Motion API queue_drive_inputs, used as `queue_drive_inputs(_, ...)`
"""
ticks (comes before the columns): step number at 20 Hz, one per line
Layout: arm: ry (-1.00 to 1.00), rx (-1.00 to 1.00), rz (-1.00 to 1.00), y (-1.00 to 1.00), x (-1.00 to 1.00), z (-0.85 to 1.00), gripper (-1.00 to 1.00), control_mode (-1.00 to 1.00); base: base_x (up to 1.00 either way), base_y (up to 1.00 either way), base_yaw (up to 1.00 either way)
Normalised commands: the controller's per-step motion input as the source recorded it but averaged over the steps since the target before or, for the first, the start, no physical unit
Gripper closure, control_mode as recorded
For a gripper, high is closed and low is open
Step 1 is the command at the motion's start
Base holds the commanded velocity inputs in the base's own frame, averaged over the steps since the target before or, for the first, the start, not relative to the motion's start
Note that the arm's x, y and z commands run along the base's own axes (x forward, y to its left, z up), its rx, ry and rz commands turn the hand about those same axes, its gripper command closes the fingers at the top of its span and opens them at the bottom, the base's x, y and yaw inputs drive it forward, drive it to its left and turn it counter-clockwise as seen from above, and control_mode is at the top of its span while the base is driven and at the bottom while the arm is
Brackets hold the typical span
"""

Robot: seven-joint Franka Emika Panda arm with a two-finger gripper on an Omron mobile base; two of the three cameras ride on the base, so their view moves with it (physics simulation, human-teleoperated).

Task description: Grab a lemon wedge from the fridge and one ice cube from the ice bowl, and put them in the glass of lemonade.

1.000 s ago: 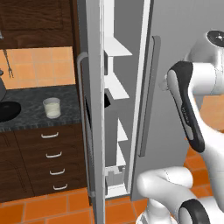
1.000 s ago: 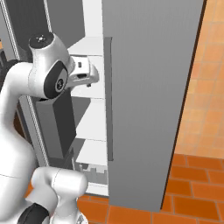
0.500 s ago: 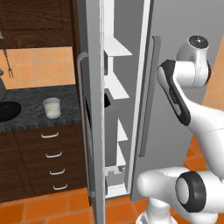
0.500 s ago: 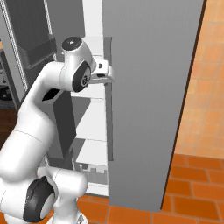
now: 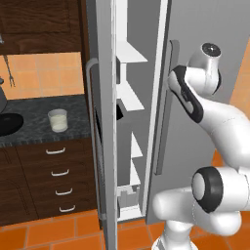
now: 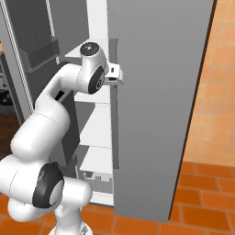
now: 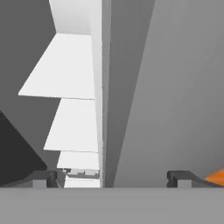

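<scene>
Inside fridge (image 5: 102, 49): bare white shelves (image 7: 65, 70).

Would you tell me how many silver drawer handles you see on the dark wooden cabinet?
4, stacked vertically below the counter: top, second, third, bottom. Others may be hidden behind the light-grey fridge door.

Fridge (image 5: 158, 58) was light grey, with white shelves (image 7: 65, 70) inside. Glass of lemonade (image 5: 57, 120) held pale whitish-yellow liquid. Table (image 5: 34, 122) was dark speckled; drawers (image 5: 58, 176) dark brown wood. Floor (image 6: 197, 179) showed orange tiles. Ice bowl (image 5: 7, 124) was glossy black.
</scene>
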Motion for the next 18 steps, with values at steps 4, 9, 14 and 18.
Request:
queue_drive_inputs(4,-0.1,0.01,0.0,0.0,0.76,-0.38,-1.0,-1.0,0.0,0.0,0.0)
queue_drive_inputs(9,-0.02,0.01,0.0,-0.03,0.67,-0.12,-1.0,-1.0,0.0,0.0,0.0)
queue_drive_inputs(14,0.0,0.02,-0.02,-0.14,0.49,0.0,-1.0,-1.0,0.0,0.0,0.0)
queue_drive_inputs(18,0.0,0.05,-0.08,-0.13,0.5,0.0,-1.0,-1.0,0.0,0.0,0.0)
